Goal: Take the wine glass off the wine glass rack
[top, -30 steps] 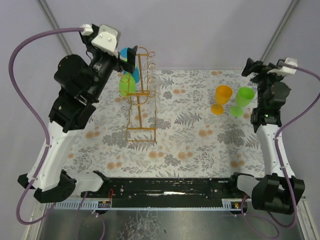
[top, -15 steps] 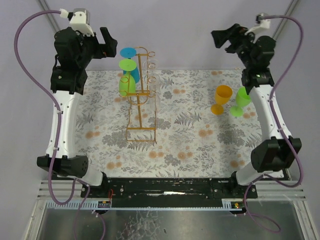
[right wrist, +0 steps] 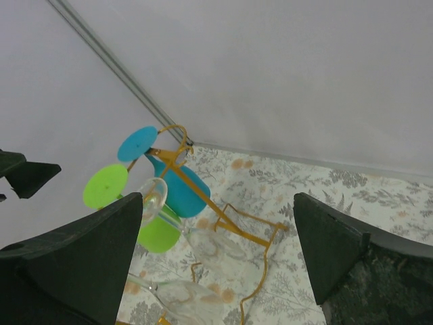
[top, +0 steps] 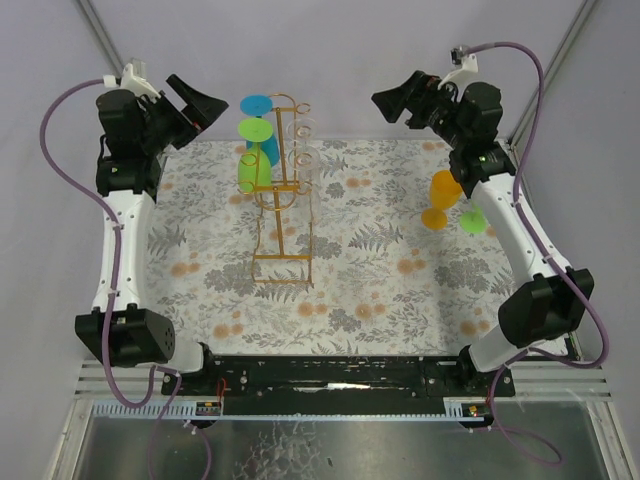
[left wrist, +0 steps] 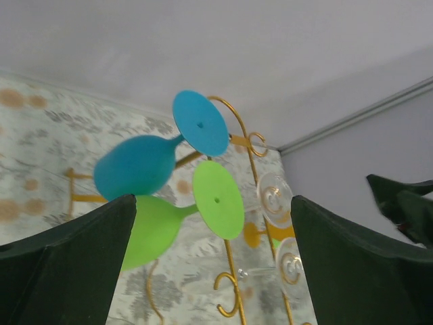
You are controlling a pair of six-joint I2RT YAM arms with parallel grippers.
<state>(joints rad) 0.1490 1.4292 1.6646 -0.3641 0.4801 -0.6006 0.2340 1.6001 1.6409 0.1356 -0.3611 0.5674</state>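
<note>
My left gripper (top: 203,105) is raised at the far left corner of the table, my right gripper (top: 393,101) raised at the far right, and both point inward at the wine glass rack (top: 283,200) standing between them on the flowered tablecloth (top: 380,280). On each hand the fingers are spread wide with nothing between them, and neither hand touches the rack or a glass.

From above I see the gold wire frame upright at the far left of the cloth. A blue wine glass (top: 259,108) and a green wine glass (top: 254,150) hang on its left side, their round feet turned up toward the top rail. The clear wine glasses (top: 306,150) on the right side are faint there. My left wrist camera shows them better: two clear feet are caught in the curled hooks, beside the green foot, with the blue foot above. My right wrist camera alone shows the clear bowls hanging down toward the cloth, below the rack's rails.

The overhead view takes in the right side of the table, where an orange goblet (top: 444,197) stands near a green goblet (top: 474,220), the green one partly hidden behind my right arm. Each wrist camera catches the other hand's dark fingertips at its edge.
</note>
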